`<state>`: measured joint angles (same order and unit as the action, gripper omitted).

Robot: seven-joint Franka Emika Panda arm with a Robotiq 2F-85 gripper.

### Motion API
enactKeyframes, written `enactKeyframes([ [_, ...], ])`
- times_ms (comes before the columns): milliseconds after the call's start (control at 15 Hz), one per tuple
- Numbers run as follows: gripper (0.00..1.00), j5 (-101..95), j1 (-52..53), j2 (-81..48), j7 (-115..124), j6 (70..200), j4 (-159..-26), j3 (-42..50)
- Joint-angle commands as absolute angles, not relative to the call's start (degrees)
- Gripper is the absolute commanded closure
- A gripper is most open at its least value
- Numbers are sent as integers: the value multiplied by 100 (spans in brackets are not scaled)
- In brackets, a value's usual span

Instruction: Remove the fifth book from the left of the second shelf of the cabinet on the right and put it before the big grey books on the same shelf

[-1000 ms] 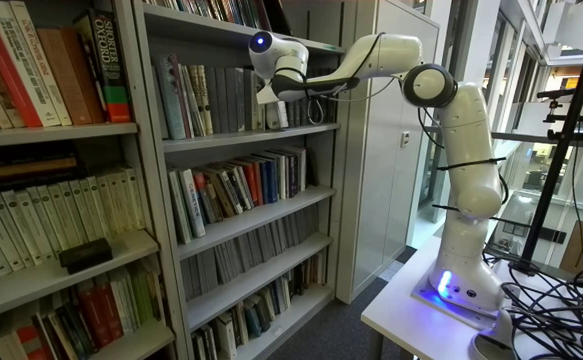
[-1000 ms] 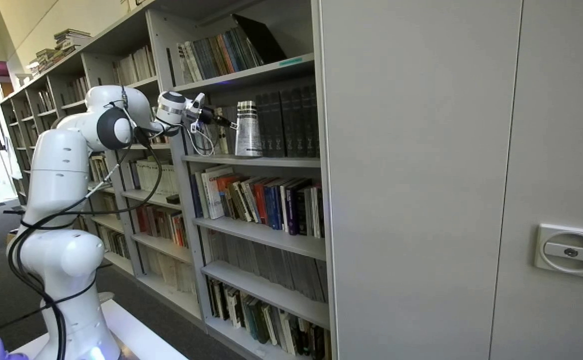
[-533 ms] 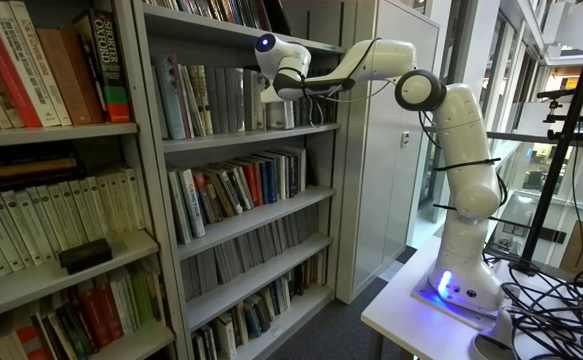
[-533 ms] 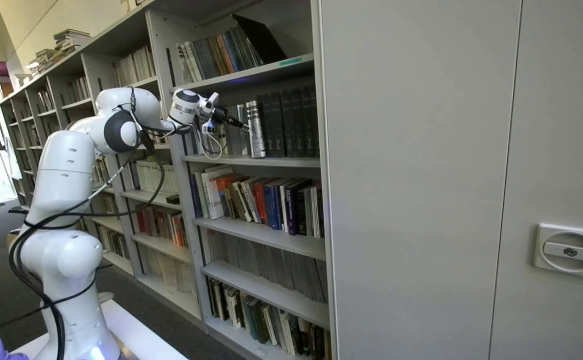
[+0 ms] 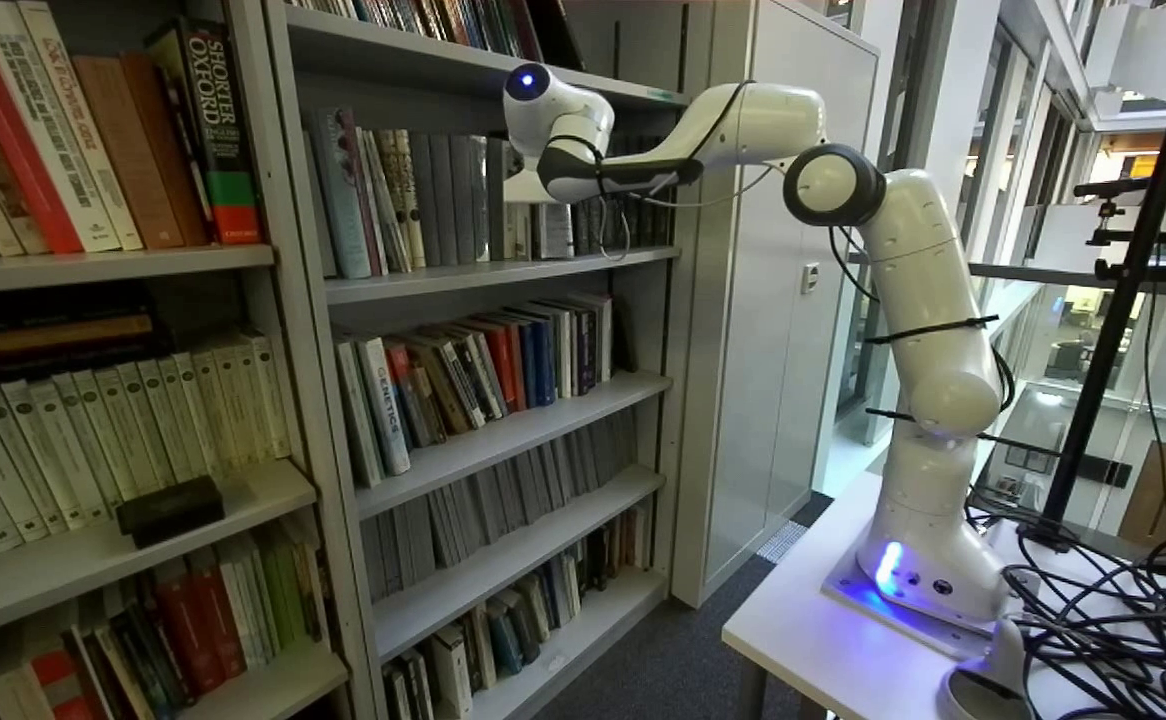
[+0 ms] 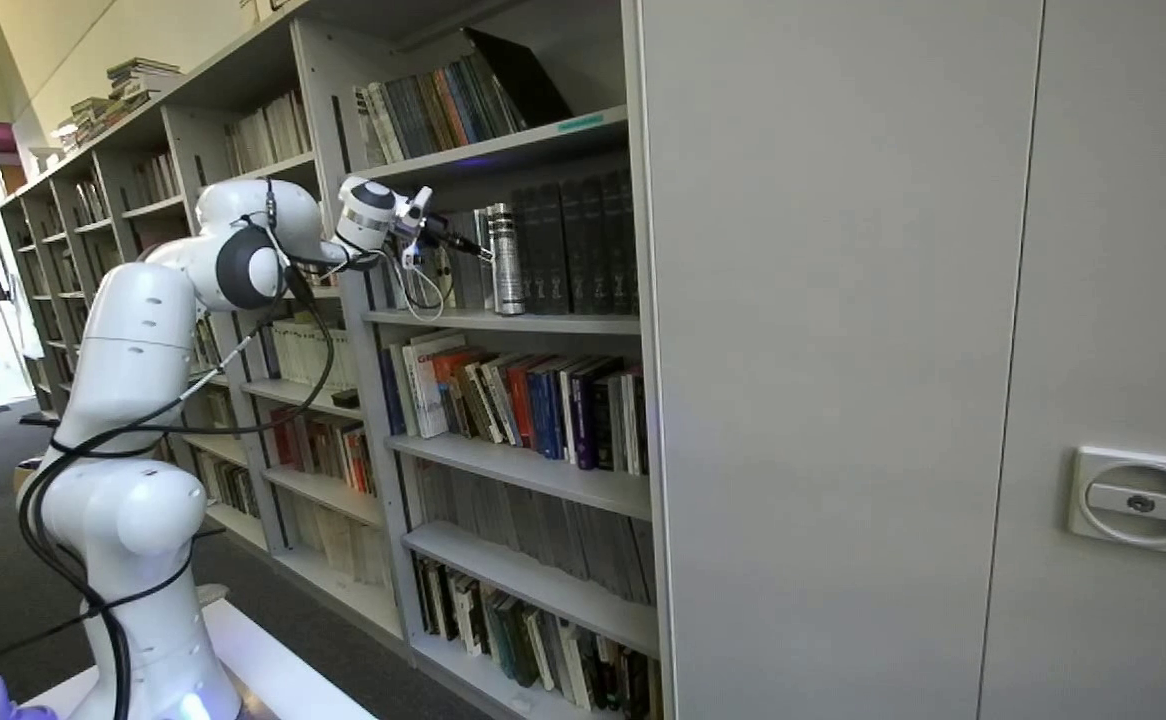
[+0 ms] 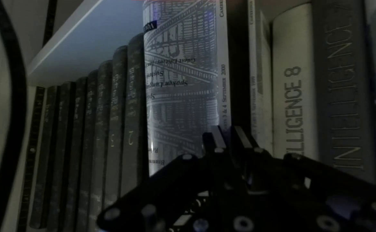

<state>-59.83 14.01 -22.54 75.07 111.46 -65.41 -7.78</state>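
The hand (image 7: 229,137) gripped the slim book (image 6: 509,260) by its spine on the second shelf (image 6: 583,325) of the cabinet (image 5: 315,300).
The wrist view showed the hand's jaws nearly together, the spine between them; in an exterior view the arm (image 5: 573,165) hid them. The book was upright, jutting out beside the big grey books (image 6: 588,245) near the shelf's front edge; contact could not be told. A dark gap divided it from the next pale book (image 7: 261,64); open room showed above, beneath the upper shelf (image 6: 503,147).

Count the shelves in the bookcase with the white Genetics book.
5, top down: top shelf; second shelf, holding big grey books; third shelf, holding that Genetics book; fourth shelf; bottom shelf. None looks hidden.
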Motion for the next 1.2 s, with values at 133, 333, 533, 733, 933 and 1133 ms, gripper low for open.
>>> enactKeyframes([
  [133, 97, -6146, 1247, -2239, 7371, 11995, -6626, -717],
  [333, 97, -6241, 1224, -2206, 7384, 12117, -6741, -645],
  [533, 97, -6282, 1214, -2281, 7429, 12061, -6668, -538],
  [733, 97, -6267, 1187, -2447, 7421, 12117, -6468, -433],
  [933, 97, -6230, 1195, -2615, 7376, 12189, -6279, -392],
  [1133, 97, -6161, 1204, -2770, 7376, 12299, -6105, -409],
])
